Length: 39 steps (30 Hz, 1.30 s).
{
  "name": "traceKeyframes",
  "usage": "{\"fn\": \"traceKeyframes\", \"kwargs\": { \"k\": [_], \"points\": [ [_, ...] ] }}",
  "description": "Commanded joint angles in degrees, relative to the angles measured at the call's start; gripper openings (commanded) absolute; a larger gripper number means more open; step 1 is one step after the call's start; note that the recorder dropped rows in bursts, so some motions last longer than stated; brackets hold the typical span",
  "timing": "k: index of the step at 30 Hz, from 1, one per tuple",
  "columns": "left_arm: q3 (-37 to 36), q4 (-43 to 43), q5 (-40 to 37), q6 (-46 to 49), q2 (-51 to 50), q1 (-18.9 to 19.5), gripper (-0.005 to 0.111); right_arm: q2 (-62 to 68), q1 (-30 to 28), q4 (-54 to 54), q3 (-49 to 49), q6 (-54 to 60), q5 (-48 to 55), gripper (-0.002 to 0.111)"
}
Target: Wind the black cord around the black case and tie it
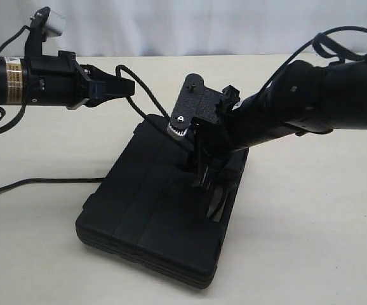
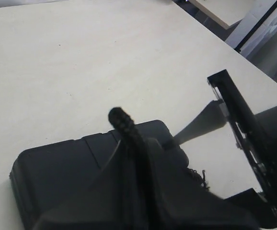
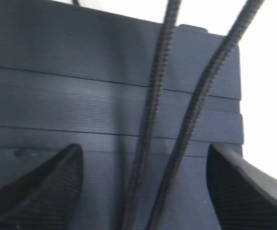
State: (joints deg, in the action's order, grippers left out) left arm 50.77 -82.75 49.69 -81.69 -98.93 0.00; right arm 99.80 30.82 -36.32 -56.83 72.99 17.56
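Observation:
The black case point(image 1: 158, 210) lies flat on the pale table, ribbed lid up. My left gripper point(image 1: 119, 87) hangs above the table off the case's far left corner, shut on the black cord point(image 1: 140, 105), which drops from it onto the lid. In the left wrist view a bend of the cord sticks out past the closed gripper point(image 2: 137, 146), above the case point(image 2: 57, 167). My right gripper point(image 1: 212, 187) points down over the lid's right side, open. Two strands of cord point(image 3: 155, 96) run across the lid point(image 3: 57, 72) between its fingers point(image 3: 42, 191), and neither finger touches them.
A thin black line point(image 1: 37, 181), cord or cable, trails over the table from the left edge to the case. A frayed tuft point(image 2: 198, 176) shows beside the case. The right arm's bracket point(image 1: 193, 108) stands over the case's far end. The table's far edge point(image 2: 234, 52) lies beyond.

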Motion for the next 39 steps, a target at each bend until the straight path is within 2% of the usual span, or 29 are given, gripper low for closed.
{"fn": "traceKeyframes", "kwargs": {
  "k": [1,3,5,8,9,15,17,21,23,25,26,28,30,34,36,39],
  "points": [
    [0.3,0.0,0.1,1.1,-0.1,0.0,0.000,1.1,0.0,-0.7,-0.5,0.7,-3.2,0.067],
    [0.3,0.0,0.1,1.1,-0.1,0.0,0.000,1.4,0.0,-0.7,-0.5,0.7,-3.2,0.061],
    [0.3,0.0,0.1,1.2,-0.1,0.0,0.000,1.5,0.0,-0.7,-0.5,0.2,-2.3,0.044],
    [0.3,0.0,0.1,2.3,-0.1,0.0,0.000,1.4,0.0,-0.7,-0.5,-0.2,-1.4,0.008],
    [0.3,0.0,0.0,2.4,-0.1,0.0,0.000,1.4,0.0,-0.7,-0.5,-0.3,-1.2,0.005],
    [0.3,2.7,-0.6,2.4,0.3,0.0,0.001,1.4,0.0,-0.7,-0.5,-0.3,0.4,0.004],
    [0.3,2.3,-1.0,2.4,1.5,0.0,0.009,1.4,0.0,-1.0,-0.5,-0.4,0.4,0.004],
    [0.3,-2.5,-4.9,1.2,5.4,0.0,0.040,1.4,0.0,-2.6,-0.5,-0.4,0.0,0.004],
    [0.3,-5.9,-8.6,-0.2,7.9,0.0,0.052,1.4,0.0,-3.8,-0.5,-0.4,0.0,0.004],
    [0.3,-11.8,-16.1,-5.1,11.1,0.0,0.058,1.4,0.0,-5.4,-0.5,-0.4,-0.8,0.004],
    [0.3,-16.0,-20.8,-8.0,12.8,0.0,0.058,1.3,0.0,-6.3,-0.5,-0.4,-1.0,0.004],
    [0.1,-17.2,-28.2,-11.7,16.0,0.3,0.058,1.3,0.0,-6.7,-0.5,-0.4,-1.2,0.004],
    [0.1,-17.2,-29.6,-12.3,18.3,1.1,0.057,1.3,0.0,-6.7,-0.5,-0.4,-1.1,0.004],
    [0.3,-17.2,-32.9,-14.8,20.1,1.5,0.042,1.3,0.0,-6.7,-0.5,-0.6,-1.0,0.004],
    [0.3,-17.2,-35.6,-12.5,20.1,1.5,0.034,1.3,0.0,-6.7,-0.5,-0.6,-0.8,0.004],
    [0.3,-17.2,-39.5,1.4,20.3,1.5,0.026,1.3,0.0,-6.7,-0.5,-0.6,-0.8,0.004]
  ]
}}
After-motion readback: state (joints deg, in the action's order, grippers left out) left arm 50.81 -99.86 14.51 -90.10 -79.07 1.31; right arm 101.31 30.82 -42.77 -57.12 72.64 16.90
